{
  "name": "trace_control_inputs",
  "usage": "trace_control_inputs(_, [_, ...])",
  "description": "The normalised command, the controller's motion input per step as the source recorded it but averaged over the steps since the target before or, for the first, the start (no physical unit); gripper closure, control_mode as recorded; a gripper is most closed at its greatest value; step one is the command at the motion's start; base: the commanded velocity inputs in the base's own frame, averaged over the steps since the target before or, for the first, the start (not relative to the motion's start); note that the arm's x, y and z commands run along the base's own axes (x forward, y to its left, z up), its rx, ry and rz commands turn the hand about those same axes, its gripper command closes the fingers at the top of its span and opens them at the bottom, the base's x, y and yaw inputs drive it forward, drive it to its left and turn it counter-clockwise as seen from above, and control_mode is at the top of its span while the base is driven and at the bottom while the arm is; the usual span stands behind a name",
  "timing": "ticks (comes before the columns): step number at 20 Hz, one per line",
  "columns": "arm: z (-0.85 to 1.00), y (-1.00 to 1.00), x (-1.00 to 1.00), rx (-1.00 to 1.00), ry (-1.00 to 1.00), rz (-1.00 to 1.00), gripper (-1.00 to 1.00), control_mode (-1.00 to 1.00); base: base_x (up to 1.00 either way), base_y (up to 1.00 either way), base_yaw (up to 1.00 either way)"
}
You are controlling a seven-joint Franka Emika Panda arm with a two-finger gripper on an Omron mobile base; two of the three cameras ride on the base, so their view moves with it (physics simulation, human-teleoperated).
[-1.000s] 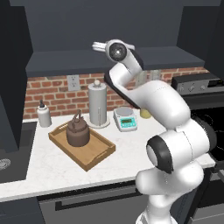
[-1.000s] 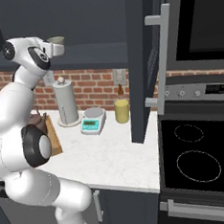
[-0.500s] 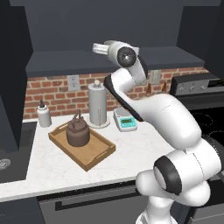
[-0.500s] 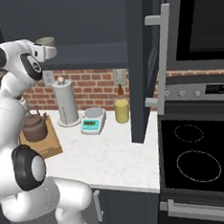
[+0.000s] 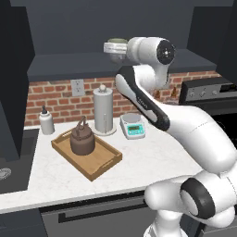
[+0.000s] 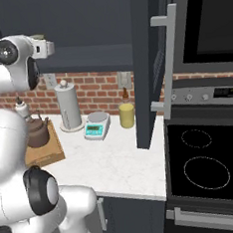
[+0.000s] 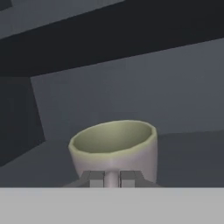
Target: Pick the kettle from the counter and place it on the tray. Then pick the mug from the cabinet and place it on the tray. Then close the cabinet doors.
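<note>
The pincer (image 7: 112, 178) is gripping the mug (image 7: 114, 148) by its handle, jaws shut, at cabinet-shelf height. The tray (image 5: 86, 153) is lying well below on the counter (image 5: 152, 162), already carrying the kettle (image 5: 82, 139).

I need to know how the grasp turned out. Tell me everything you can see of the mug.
The mug is small and round, dull beige-grey outside and pale grey-green inside, with a smooth, ceramic-looking surface. It stands upright and looks empty. The claw is shut on its handle at the near side. In the left base view it is held high at the open cabinet, above the counter. Whether it rests on the shelf is not clear.
</note>
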Motion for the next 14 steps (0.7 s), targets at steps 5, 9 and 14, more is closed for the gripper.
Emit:
trace_control_inputs(5, [-0.07,-0.21,-0.67,-0.03,0.0,0.43,1.0,-1.0,0.0,0.0,0.0])
trace_control_inputs(9, [-0.27,-0.18,-0.9,0.0,0.0,0.54,1.0,-1.0,0.0,0.0,0.0])
trace_control_inputs(14, [-0.33,0.0,-0.8,-0.02,0.0,0.52,1.0,-1.0,0.0,0.0,0.0])
